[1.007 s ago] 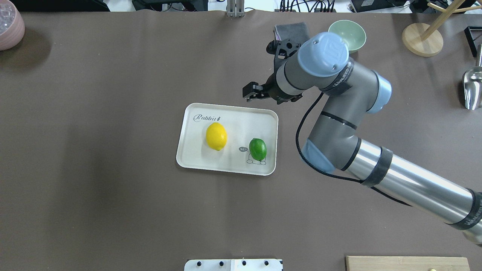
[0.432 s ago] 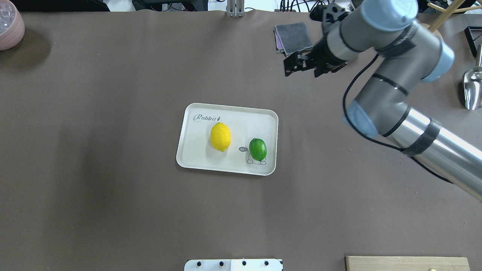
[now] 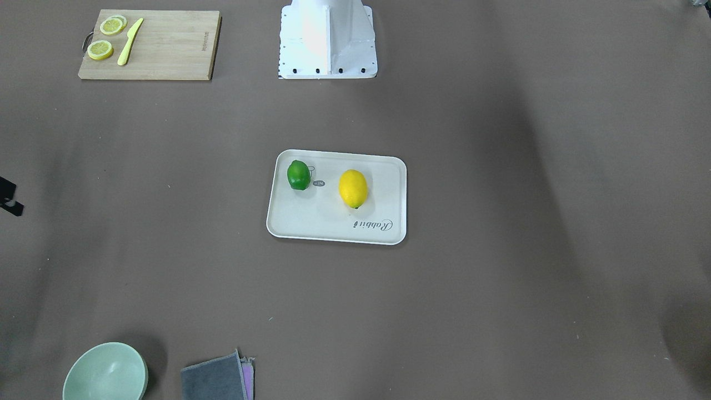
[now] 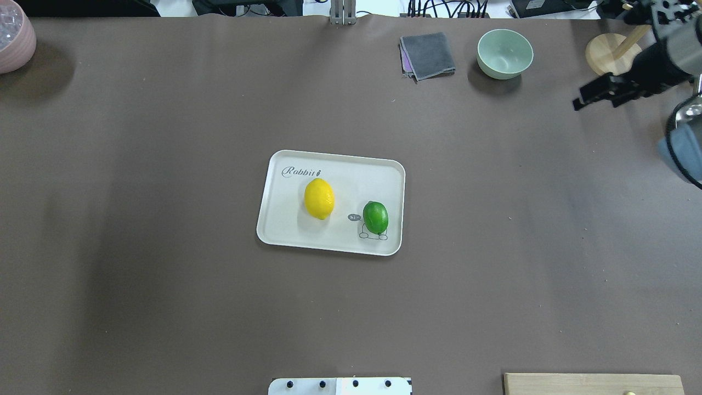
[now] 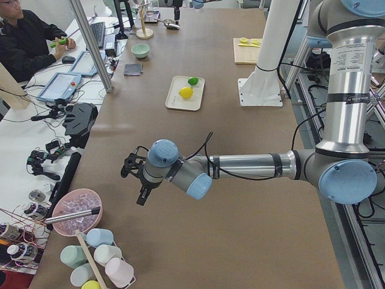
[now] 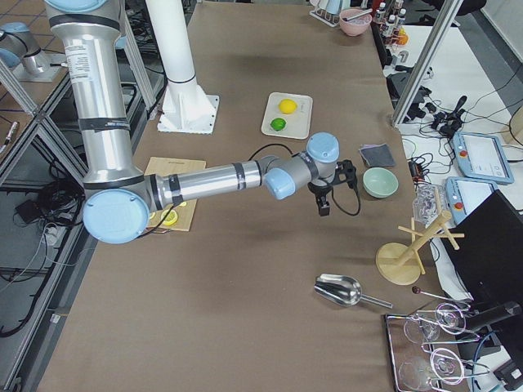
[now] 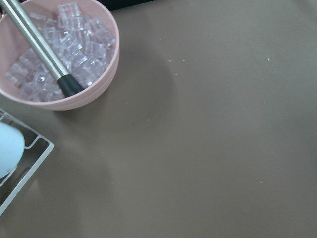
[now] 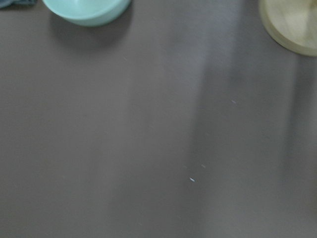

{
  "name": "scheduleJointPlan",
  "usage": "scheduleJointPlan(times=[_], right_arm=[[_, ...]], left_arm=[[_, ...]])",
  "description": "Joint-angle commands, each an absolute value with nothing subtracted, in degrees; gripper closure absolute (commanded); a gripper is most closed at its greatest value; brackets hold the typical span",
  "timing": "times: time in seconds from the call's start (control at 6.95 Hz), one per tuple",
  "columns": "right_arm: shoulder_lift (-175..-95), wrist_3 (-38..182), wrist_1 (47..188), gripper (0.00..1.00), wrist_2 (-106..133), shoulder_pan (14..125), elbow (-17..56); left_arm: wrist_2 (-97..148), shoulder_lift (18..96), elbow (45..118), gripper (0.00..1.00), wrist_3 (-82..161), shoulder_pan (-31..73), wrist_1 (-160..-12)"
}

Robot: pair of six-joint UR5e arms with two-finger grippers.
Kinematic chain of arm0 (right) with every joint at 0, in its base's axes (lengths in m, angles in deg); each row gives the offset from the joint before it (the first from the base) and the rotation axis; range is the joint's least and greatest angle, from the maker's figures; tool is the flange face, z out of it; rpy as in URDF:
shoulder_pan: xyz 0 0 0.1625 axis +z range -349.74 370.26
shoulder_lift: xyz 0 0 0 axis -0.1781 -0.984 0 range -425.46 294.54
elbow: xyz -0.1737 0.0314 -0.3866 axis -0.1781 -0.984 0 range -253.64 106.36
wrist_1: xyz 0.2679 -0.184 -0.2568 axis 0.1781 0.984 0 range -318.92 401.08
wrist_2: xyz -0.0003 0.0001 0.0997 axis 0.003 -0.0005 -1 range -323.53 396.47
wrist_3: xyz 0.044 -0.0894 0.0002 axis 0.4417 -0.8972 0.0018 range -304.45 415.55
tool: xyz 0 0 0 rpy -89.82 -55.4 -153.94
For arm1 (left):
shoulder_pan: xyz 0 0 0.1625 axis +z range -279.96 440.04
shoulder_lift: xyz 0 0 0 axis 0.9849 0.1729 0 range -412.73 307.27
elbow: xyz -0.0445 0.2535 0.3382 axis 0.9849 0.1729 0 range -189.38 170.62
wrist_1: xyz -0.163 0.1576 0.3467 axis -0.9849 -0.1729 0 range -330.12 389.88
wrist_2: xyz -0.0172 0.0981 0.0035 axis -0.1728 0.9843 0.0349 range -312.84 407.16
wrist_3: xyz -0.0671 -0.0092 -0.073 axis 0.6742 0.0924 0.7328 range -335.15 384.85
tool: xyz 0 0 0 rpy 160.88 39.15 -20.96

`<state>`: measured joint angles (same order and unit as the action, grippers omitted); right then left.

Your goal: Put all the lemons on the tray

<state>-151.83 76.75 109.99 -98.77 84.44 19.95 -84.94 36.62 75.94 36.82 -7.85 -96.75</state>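
The cream-white tray (image 4: 285, 230) lies at the table's middle. The yellow lemon (image 4: 319, 198) rests on it below the "Rabbit" script, and the green lemon (image 4: 375, 217) rests on its cartoon drawing. Both also show in the front-facing view: the yellow one (image 3: 353, 188), the green one (image 3: 298, 175), the tray (image 3: 333, 225). My right gripper (image 4: 600, 99) is open and empty, far right of the tray, near the wooden stand. My left gripper (image 5: 135, 180) shows only in the exterior left view, near the pink bowl; it is open.
A green bowl (image 4: 504, 52) and a grey cloth (image 4: 428, 55) sit at the far edge. A wooden stand (image 4: 609, 55) and a metal scoop (image 4: 685, 120) are at the far right. A pink ice bowl (image 7: 54, 59) is at the far left. A cutting board (image 3: 147, 44) holds lemon slices and a knife.
My right arm has swung away from the tray's far edge, up and to the right toward the wooden stand. The yellow lemon shifted slightly on the tray. The green lemon has not moved.
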Motion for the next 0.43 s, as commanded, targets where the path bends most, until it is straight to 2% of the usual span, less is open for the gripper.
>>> scheduleJointPlan(times=[0.0, 0.29], right_arm=[[-160.71, 73.13, 110.07, 0.00, -100.20, 90.40, 19.71], [-163.19, 70.86, 111.90, 0.00, -100.72, 93.57, 20.49]], left_arm=[[-85.21, 35.86, 75.17, 0.02, 33.32, -11.96, -89.53], [-85.21, 35.60, 75.69, 0.02, 29.51, -14.52, -85.01]])
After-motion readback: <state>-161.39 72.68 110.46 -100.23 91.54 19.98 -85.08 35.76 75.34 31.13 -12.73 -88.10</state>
